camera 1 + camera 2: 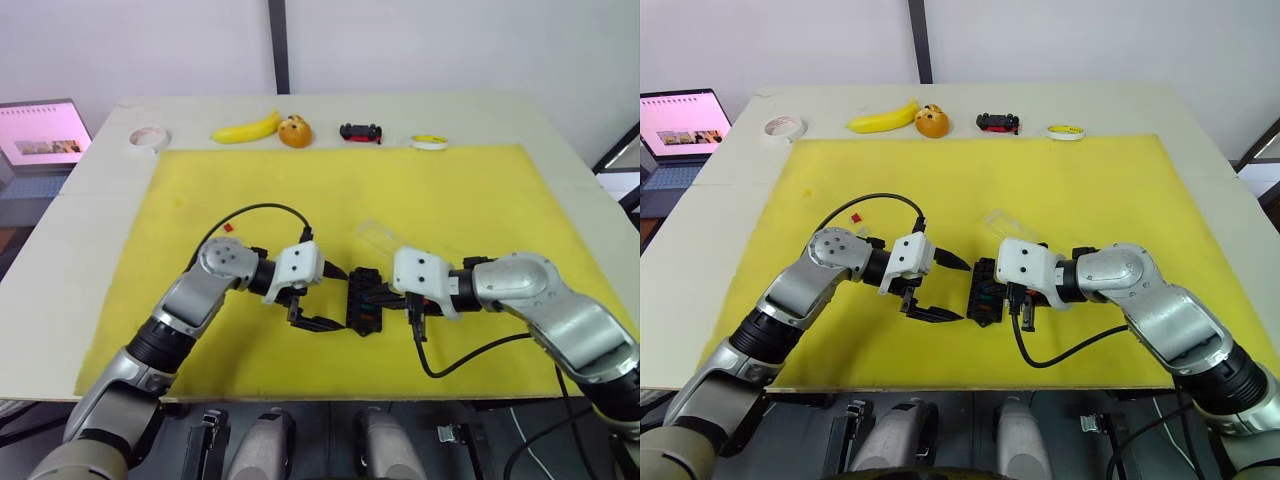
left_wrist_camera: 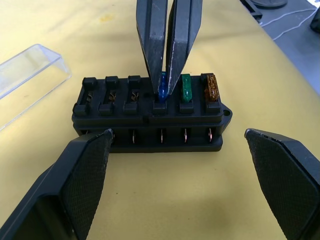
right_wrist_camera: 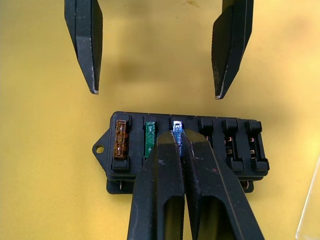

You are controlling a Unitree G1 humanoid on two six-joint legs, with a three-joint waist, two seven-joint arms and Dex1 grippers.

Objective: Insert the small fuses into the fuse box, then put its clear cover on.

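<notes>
The black fuse box (image 1: 366, 299) lies on the yellow mat between my two grippers. An orange fuse (image 3: 120, 140) and a green fuse (image 3: 149, 140) sit in its slots. My right gripper (image 3: 180, 136) is shut on a blue fuse (image 2: 163, 86) that stands in the third slot. Several slots beside it are empty. My left gripper (image 1: 327, 297) is wide open on the box's other side, its fingers (image 2: 85, 185) apart from the box. The clear cover (image 1: 384, 240) lies on the mat just behind the box. A loose red fuse (image 1: 229, 228) rests near my left forearm.
Along the table's far edge lie a white tape roll (image 1: 148, 138), a banana (image 1: 247, 128), a round orange item (image 1: 295, 131), a black-and-red toy car (image 1: 361, 132) and a yellow tape roll (image 1: 430, 142). A laptop (image 1: 40, 135) stands at the far left.
</notes>
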